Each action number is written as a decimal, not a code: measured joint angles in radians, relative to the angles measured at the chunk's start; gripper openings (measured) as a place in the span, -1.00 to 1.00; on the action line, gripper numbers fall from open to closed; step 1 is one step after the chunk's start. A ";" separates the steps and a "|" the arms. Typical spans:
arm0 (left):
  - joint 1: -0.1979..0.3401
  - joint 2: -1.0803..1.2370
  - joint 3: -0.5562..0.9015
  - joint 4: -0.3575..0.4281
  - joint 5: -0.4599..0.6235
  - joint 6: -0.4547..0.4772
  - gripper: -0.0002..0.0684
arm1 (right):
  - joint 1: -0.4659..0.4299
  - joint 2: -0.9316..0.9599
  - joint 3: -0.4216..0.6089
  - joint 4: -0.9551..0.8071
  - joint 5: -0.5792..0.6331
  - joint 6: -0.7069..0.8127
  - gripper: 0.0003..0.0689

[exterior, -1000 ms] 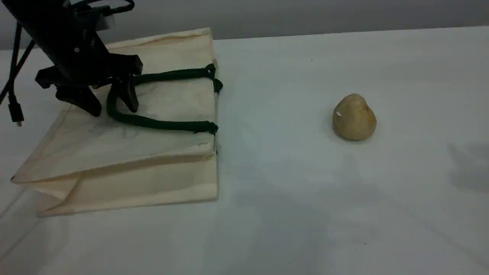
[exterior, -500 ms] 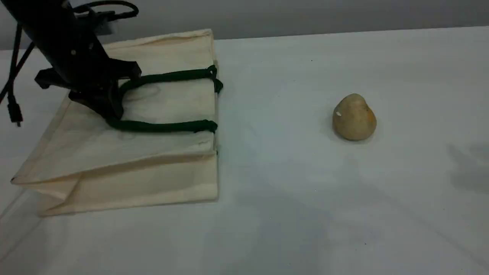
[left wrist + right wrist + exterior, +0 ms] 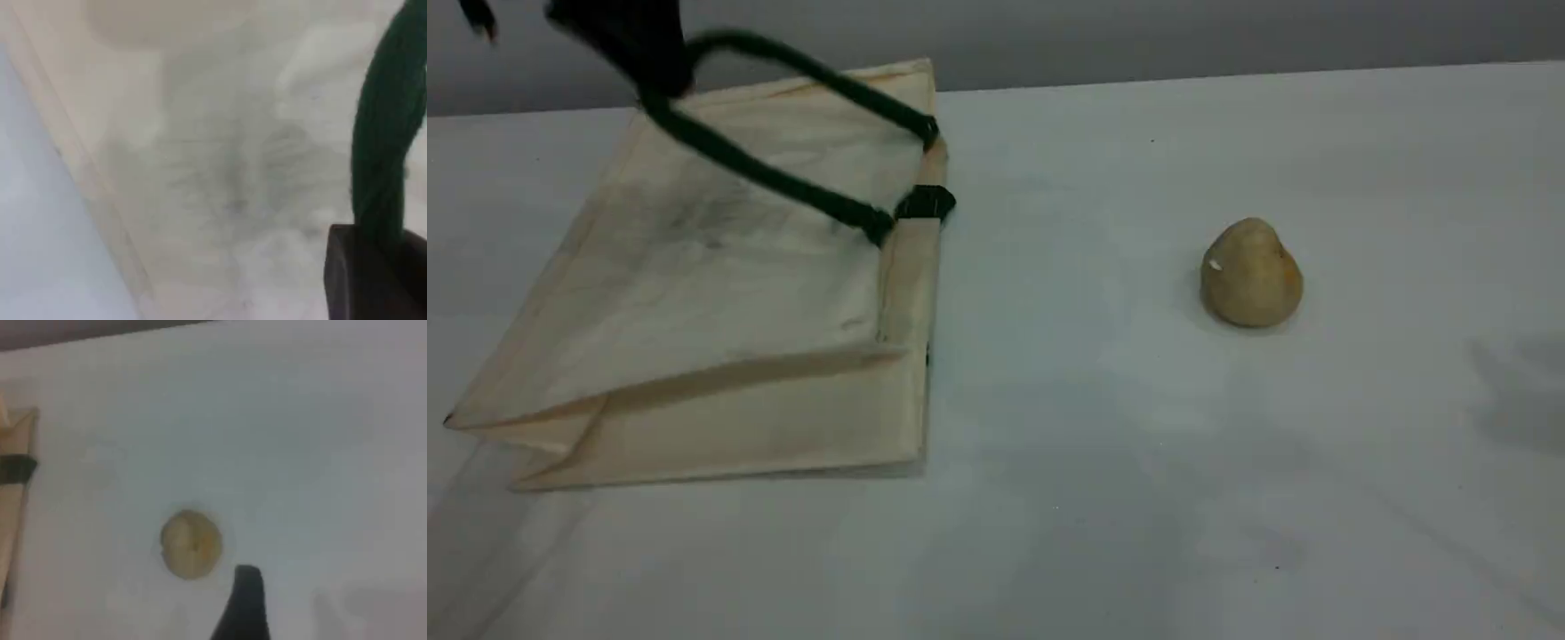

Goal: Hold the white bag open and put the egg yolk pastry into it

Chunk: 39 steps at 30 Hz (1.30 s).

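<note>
- My left gripper (image 3: 660, 78) is clenching the dark green handle (image 3: 783, 182) of the white bag (image 3: 720, 293) near the top left of the scene view; the handle is running taut from the gripper down to the bag's mouth edge.
- In my left wrist view, my fingertip (image 3: 373, 277) is pressing against the green handle (image 3: 387, 133), with the bag's pale cloth (image 3: 200, 167) blurred below it.
- The bag is lying on its side on the table (image 3: 1138, 489), its mouth facing right, and the upper lip is standing lifted off the lower one where the handle is pulling.
- The egg yolk pastry (image 3: 1251, 274) is sitting on the table well to the right of the bag, touching nothing.
- My right gripper is hanging released above the table; in its own view one dark fingertip (image 3: 245, 603) is showing just beside the pastry (image 3: 191, 543), not touching it.
</note>
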 joint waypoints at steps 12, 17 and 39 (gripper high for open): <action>0.000 -0.095 -0.232 -0.128 0.118 0.152 -0.72 | 0.000 0.000 0.000 0.000 0.054 -0.054 0.71; 0.000 -0.178 -0.232 -0.239 0.117 0.248 -0.72 | 0.000 0.005 0.000 0.007 0.046 -0.062 0.71; -0.092 -0.289 -0.229 -0.186 0.114 0.489 -0.72 | 0.000 0.228 0.000 0.272 0.054 -0.333 0.71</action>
